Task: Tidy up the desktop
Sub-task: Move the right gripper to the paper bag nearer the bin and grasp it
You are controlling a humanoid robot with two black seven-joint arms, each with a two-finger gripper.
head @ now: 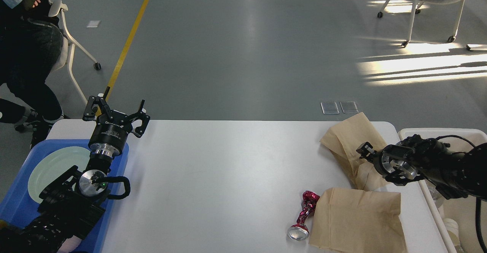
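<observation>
The white desktop [228, 177] carries a crumpled brown paper bag [348, 140] at the back right. A flatter brown paper bag [359, 220] lies at the front right. A crushed red can [304, 217] lies against its left edge. My right gripper [368, 153] hovers low over the right part of the crumpled bag. It is dark and seen end-on, so I cannot tell how its fingers stand. My left gripper [116, 111] is open and empty above the back left corner of the desktop.
A blue tray [15, 207] with a pale green plate [53, 169] sits at the left under my left arm. A white bin [437, 133] with trash stands off the right edge. A seated person [26, 55] and chairs are on the floor beyond.
</observation>
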